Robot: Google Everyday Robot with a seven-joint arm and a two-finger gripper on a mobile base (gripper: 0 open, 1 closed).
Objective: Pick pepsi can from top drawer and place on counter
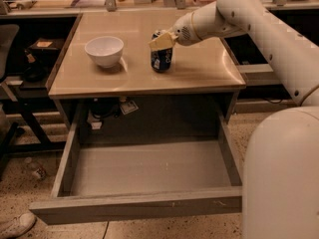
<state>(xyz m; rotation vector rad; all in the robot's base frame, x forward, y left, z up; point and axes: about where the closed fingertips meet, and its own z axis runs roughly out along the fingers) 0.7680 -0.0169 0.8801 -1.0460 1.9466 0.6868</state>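
The pepsi can (162,59), dark blue with white-red marks, stands upright on the beige counter (204,71), near its middle. My gripper (162,40) reaches in from the right on the white arm and is shut on the can's top, with a beige finger (160,42) across its upper rim. The top drawer (134,206) is pulled fully open below the counter, and its grey floor shows a few dark and white items at the back left.
A white bowl (103,50) sits on the counter left of the can. My white body (281,173) fills the lower right beside the drawer. A cluttered bench (89,1) runs behind. A plastic bottle (36,169) and a shoe (15,225) lie on the floor at left.
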